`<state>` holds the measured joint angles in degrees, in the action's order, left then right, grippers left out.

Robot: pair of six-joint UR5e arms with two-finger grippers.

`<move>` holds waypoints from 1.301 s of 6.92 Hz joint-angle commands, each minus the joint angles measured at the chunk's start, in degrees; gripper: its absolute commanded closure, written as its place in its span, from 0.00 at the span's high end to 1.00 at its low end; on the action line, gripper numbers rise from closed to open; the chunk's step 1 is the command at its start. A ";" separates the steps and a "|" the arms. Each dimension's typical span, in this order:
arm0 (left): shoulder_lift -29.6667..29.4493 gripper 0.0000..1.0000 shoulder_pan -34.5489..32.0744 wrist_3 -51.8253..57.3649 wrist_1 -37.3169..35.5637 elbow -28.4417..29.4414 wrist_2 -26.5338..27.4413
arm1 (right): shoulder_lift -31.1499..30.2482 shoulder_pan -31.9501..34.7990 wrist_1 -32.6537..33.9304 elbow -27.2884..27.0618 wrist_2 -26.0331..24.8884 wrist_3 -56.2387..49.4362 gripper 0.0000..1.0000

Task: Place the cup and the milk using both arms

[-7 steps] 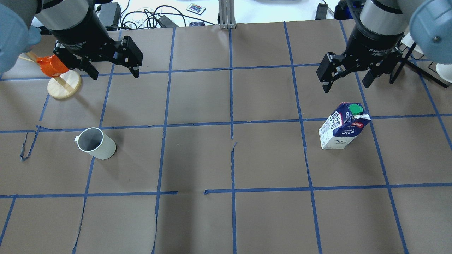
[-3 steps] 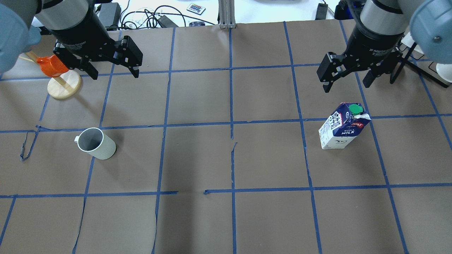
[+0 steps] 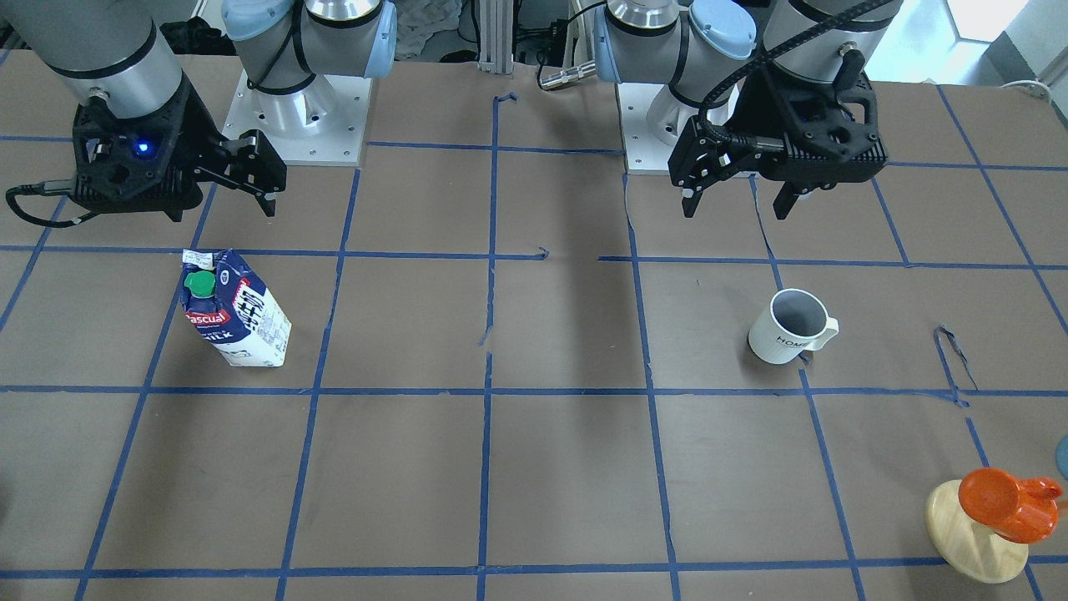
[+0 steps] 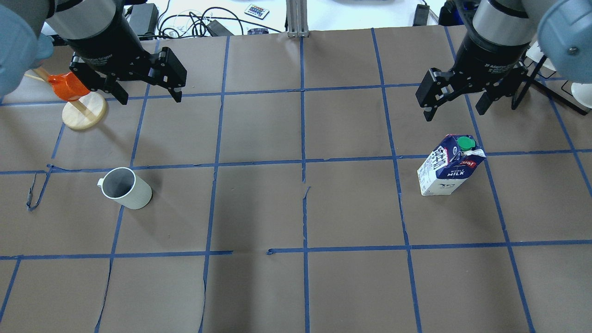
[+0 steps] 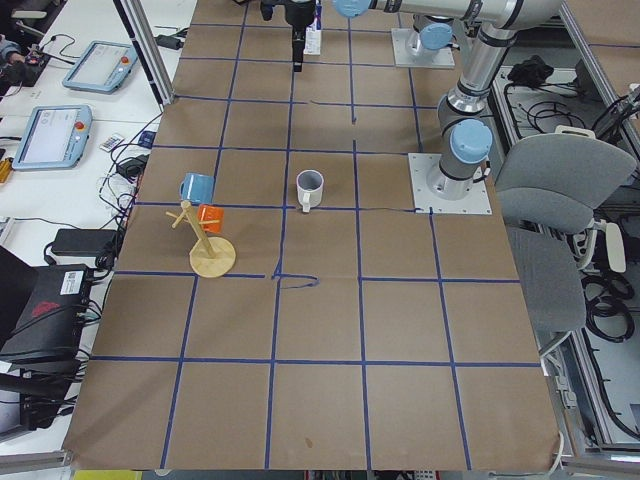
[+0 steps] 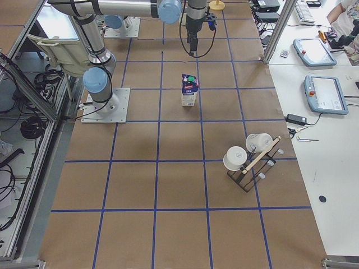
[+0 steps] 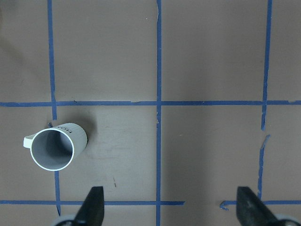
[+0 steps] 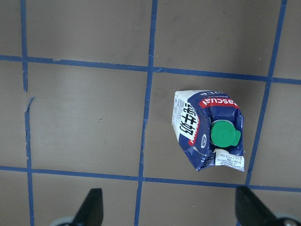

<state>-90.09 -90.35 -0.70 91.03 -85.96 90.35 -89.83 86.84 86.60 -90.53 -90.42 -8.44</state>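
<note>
left gripper [image 4: 150, 98]: jaws spread wide, nothing held, positioned over the desk's [image 4: 259, 208] left half | cup [image 4: 126, 188]: stood upright on the left half, midway between robot-side and operator-side edges | right gripper [image 4: 454, 113]: jaws spread wide, nothing held | milk [image 4: 448, 172]: stood upright on the right half

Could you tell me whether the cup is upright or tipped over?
Upright. The cup stands on its base, and the left wrist view looks straight down into its round, empty mouth.

Orange mug [image 3: 997, 503] hangs on wooden stand [image 3: 959, 544].
</note>
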 commanded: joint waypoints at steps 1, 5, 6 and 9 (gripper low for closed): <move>0.00 1.00 0.00 0.00 0.03 0.00 0.00 | 0.00 0.00 -0.03 0.00 0.07 0.00 1.00; 0.00 1.00 0.00 0.52 0.03 0.00 0.00 | 0.44 -0.26 0.14 0.00 -1.85 -0.09 1.00; 0.00 1.00 0.00 0.44 0.46 0.00 0.18 | 0.62 -0.88 0.50 -0.09 -3.34 0.00 1.00; 0.00 1.00 2.01 0.53 -0.32 -4.37 0.09 | 3.07 -3.78 1.38 -0.09 -3.27 -3.84 1.00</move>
<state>-90.06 -89.72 -0.19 90.85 -87.96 90.44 -87.52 83.95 87.67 -90.61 -93.65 -9.83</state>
